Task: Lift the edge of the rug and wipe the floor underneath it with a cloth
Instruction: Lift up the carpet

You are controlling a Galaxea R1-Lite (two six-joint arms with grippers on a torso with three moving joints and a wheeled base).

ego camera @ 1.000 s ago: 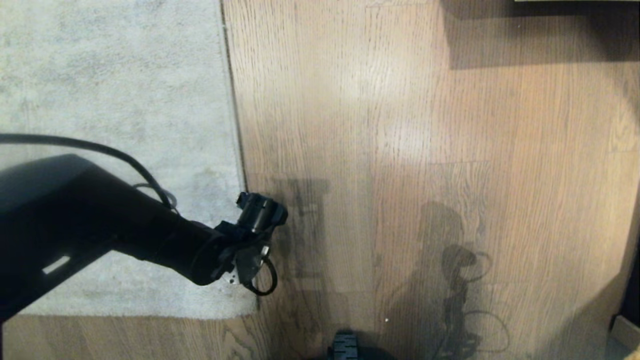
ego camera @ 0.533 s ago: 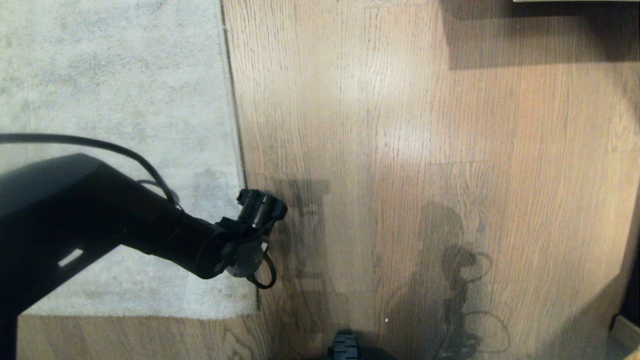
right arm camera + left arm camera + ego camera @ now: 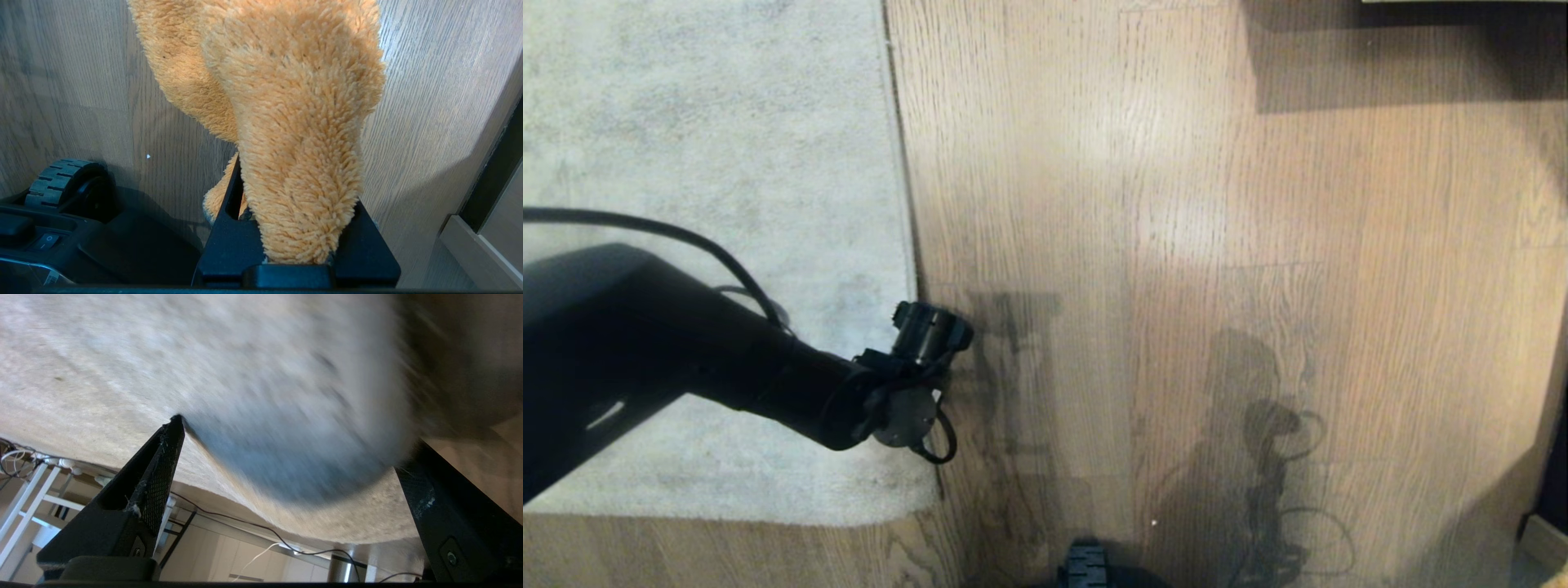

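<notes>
Left end effector (image 3: 286,457) had shifted toward frame left, jaws spread astride the rug edge (image 3: 907,204) running top-to-bottom; right end effector (image 3: 294,245) clamped the cloth (image 3: 286,122).

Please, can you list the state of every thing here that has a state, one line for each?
rug edge: buckled up between the left gripper's fingers.
floor: bare wood, uncovered beside the rug.
cloth: held, hanging from the right gripper.
left gripper: open wide, at the rug edge.
right gripper: shut on the cloth.
</notes>
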